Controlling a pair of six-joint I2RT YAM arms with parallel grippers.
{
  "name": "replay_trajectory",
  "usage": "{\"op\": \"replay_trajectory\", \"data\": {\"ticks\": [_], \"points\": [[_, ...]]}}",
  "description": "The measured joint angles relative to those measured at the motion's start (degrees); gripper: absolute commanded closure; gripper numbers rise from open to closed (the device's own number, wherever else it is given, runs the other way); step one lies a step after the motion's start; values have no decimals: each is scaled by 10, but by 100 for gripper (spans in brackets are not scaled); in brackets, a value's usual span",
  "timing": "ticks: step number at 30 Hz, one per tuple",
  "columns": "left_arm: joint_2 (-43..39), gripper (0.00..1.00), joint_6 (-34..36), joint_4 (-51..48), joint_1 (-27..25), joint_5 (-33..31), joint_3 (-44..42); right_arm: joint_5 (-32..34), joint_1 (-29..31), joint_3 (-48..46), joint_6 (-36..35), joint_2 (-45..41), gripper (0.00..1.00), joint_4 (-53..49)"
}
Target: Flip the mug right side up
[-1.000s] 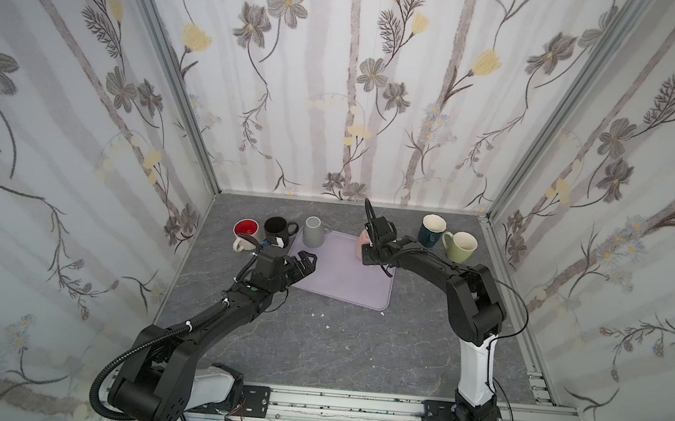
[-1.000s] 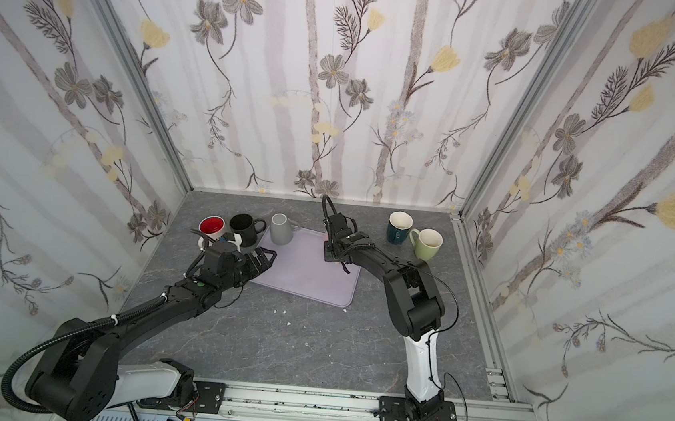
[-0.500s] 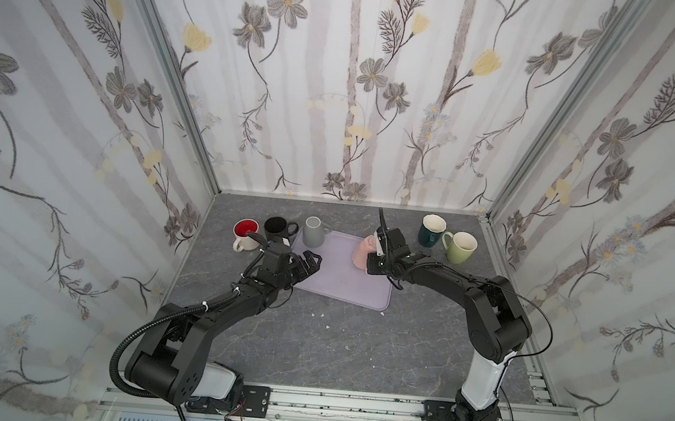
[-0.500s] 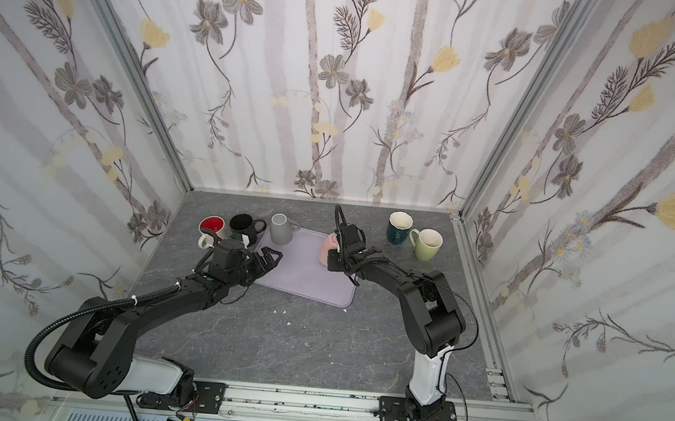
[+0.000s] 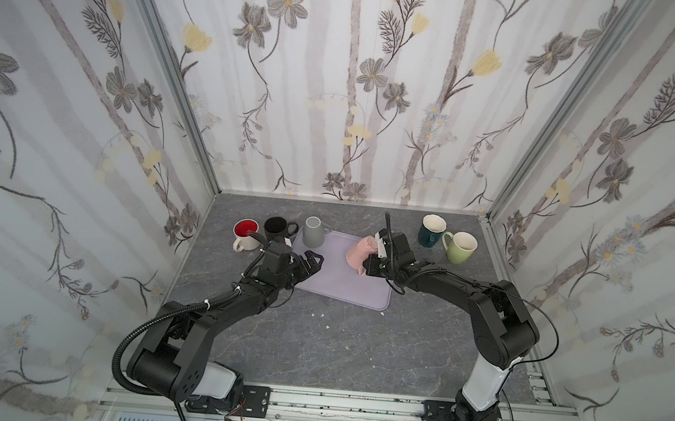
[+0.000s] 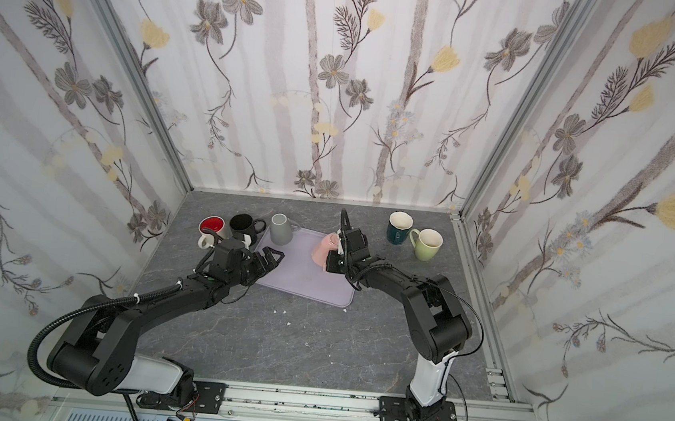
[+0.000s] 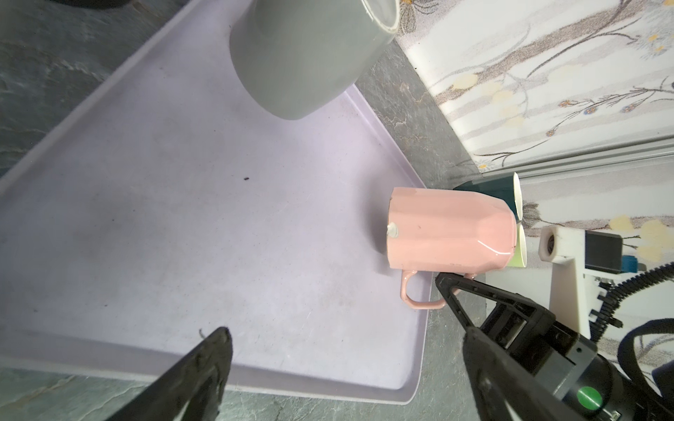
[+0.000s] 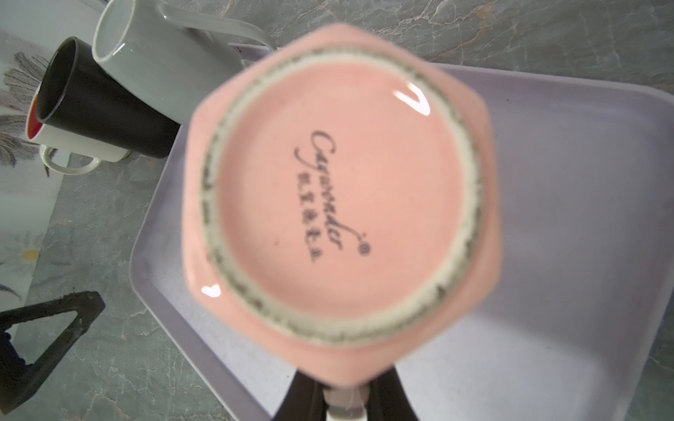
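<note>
A pink mug (image 5: 358, 253) (image 6: 323, 248) hangs upside down just above the right part of the lavender tray (image 5: 341, 293). Its marked base (image 8: 339, 189) faces up and its rim points at the tray. In the left wrist view the mug (image 7: 448, 233) shows its handle toward my right arm. My right gripper (image 5: 366, 267) (image 8: 343, 399) is shut on that handle. Over the tray's left edge, my left gripper (image 5: 311, 260) (image 7: 346, 333) is open and holds nothing, well apart from the mug.
A grey mug (image 5: 314, 232) stands on the tray's back left corner. A black mug (image 5: 278, 227) and a white mug with a red inside (image 5: 245, 230) stand left of it. At the back right are a dark green mug (image 5: 430, 230) and a light green mug (image 5: 461, 247).
My right wrist has swung from the back side of the pink mug toward the right and front, so the mug shows more. My left gripper has crept slightly right toward the tray.
</note>
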Motion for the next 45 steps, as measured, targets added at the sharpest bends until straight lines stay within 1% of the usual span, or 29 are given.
{"op": "replay_trajectory", "data": {"ticks": [8,13,21,31,41,45], "points": [[0,0,-1,0,0,6,0,-13,1,-23,9,-30,100,15],[0,0,-4,3,-1,10,0,-17,1,-45,18,-52,100,41],[-14,0,-2,15,-19,19,9,-49,2,-114,61,-97,100,141],[-17,0,0,19,-46,14,42,-90,2,-157,108,-135,100,249],[-34,0,0,29,-62,17,76,-119,1,-206,163,-234,100,346],[-45,0,0,42,-73,17,87,-131,1,-226,182,-276,100,413]]}}
